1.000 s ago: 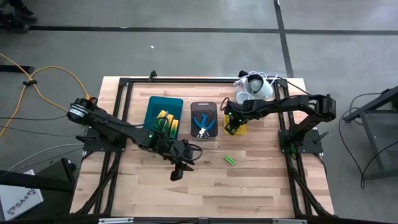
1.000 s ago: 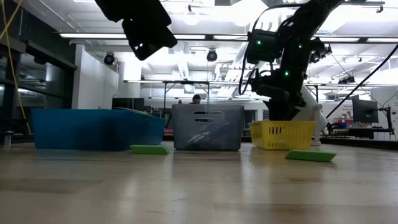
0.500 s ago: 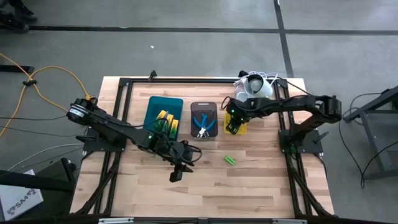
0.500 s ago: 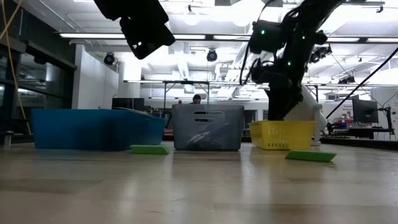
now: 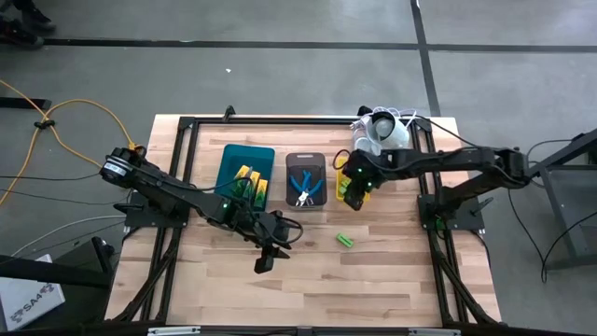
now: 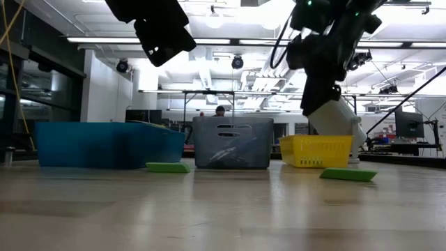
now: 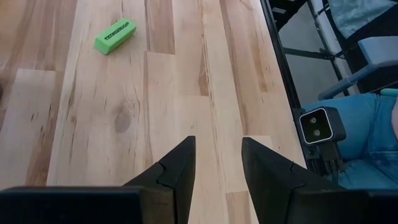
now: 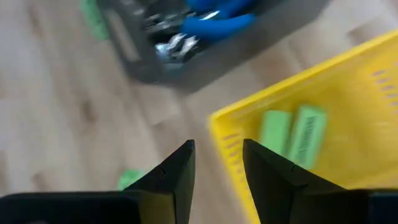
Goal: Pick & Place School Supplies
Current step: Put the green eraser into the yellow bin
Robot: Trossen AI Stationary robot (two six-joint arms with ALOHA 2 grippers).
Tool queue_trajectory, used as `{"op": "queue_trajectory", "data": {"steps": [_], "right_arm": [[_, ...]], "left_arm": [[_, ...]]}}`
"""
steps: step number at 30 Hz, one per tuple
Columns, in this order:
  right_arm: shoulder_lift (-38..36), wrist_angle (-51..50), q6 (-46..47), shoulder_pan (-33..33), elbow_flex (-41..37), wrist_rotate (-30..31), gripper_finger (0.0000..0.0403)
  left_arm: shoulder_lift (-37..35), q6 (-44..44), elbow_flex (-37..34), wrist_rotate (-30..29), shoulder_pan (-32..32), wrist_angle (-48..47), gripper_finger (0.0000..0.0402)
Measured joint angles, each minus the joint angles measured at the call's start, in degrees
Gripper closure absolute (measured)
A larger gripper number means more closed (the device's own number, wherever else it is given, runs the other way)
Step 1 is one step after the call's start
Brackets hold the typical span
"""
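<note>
two loose green sticks lie in front of the trays.

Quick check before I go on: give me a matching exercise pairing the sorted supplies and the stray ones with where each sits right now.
Things:
1. printed boxes
2. blue-handled pliers
3. two green sticks
4. two loose green sticks

Places:
A. in the yellow tray
B. on the bare table, in front of the trays
C. in the teal tray
D. in the grey tray

Pairs: 1-C, 2-D, 3-A, 4-B
</note>
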Motion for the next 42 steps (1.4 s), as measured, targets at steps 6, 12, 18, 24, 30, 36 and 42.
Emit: {"op": "queue_trajectory", "data": {"steps": [6,12,18,24,30,36,42], "right_arm": [[-1.6,0.0,6.1,5.6,0.0,-5.0,0.0277],[-1.4,-0.1,10.3,13.8,0.0,-5.8,0.0277],[-0.9,0.2,15.3,22.5,0.0,1.8,0.0277],[0.7,0.2,18.8,29.7,0.0,12.0,0.0277],[5.3,0.7,21.2,33.5,0.0,14.4,0.0277],[10.3,2.6,21.2,35.1,0.0,14.4,0.0277],[13.2,2.9,21.0,35.3,0.0,14.2,0.0243]], "left_arm": [[0.0,0.0,0.0,0.0,0.0,-0.2,0.0274],[0.0,0.0,0.0,0.0,0.0,-0.2,0.0274],[0.0,0.0,0.0,0.0,0.0,-0.2,0.0274],[0.0,0.0,0.0,0.0,0.0,-0.2,0.0274],[0.0,0.0,0.0,0.0,0.0,-0.2,0.0274],[0.0,0.0,0.0,0.0,0.0,-0.3,0.0274],[0.0,0.0,0.0,0.0,0.0,-0.3,0.0274]]}}
